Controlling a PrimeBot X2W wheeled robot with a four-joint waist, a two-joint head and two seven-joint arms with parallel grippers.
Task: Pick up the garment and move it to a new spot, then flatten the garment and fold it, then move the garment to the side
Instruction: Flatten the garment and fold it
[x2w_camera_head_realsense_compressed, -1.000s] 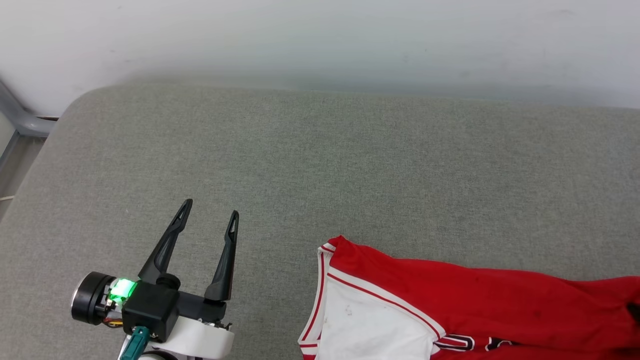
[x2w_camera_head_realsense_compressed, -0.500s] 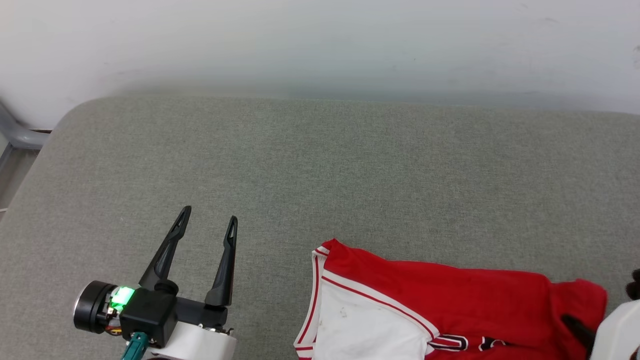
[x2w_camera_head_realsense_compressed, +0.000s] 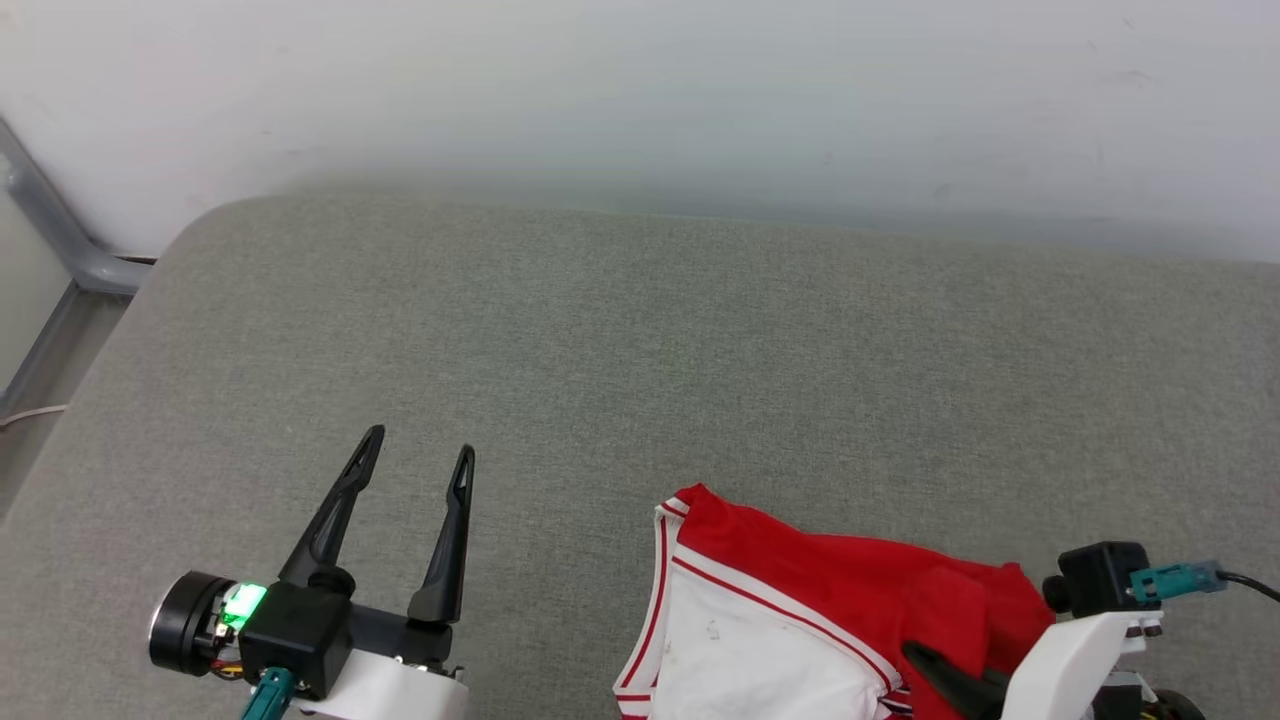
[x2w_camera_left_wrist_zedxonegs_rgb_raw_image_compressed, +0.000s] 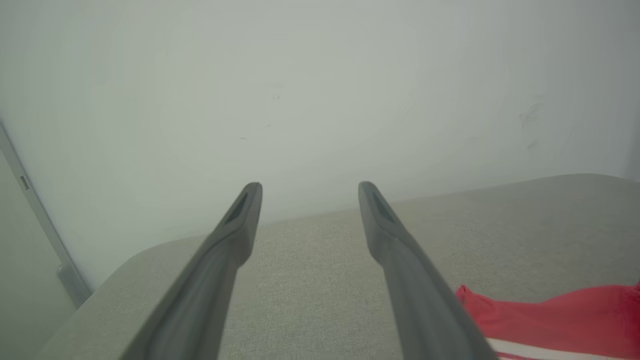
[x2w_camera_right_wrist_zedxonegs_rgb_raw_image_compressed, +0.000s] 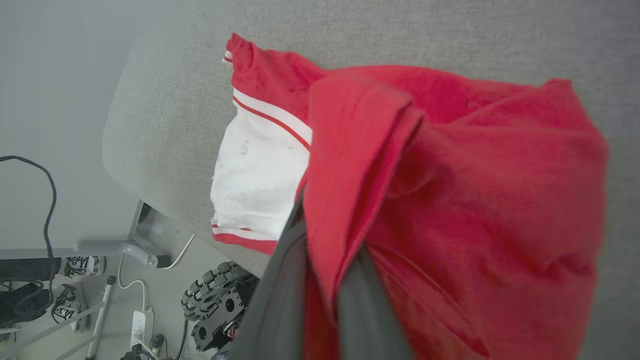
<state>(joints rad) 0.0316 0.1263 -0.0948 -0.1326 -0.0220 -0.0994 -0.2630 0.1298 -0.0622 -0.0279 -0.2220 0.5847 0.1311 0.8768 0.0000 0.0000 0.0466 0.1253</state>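
Right end effector (x2w_camera_right_wrist_zedxonegs_rgb_raw_image_compressed: 325, 240): fingers nearly closed, pinching a bunched red fold of the jersey (x2w_camera_head_realsense_compressed: 850, 580).
Left end effector (x2w_camera_head_realsense_compressed: 420, 442): hanging wide open, gripping nothing, well apart from the cloth.
Jersey: lying on the grey tabletop (x2w_camera_head_realsense_compressed: 640, 350) near its front edge, to the left end effector's right; long axis running left-right; right arm nearer.
Hidden: lettering and hem being cut off by the frame; white sleeve (x2w_camera_head_realsense_compressed: 750, 660) showing.

Matt red and white cloth in the garment (x2w_camera_head_realsense_compressed: 850, 580), soft and creased, faintly speckled on its white part. Coarse grey woven fabric over the counter (x2w_camera_head_realsense_compressed: 640, 350). Smooth matt paint on the wall (x2w_camera_head_realsense_compressed: 640, 90). Matt dark plastic for the left gripper (x2w_camera_head_realsense_compressed: 421, 442) jaws, glossy white casing behind.
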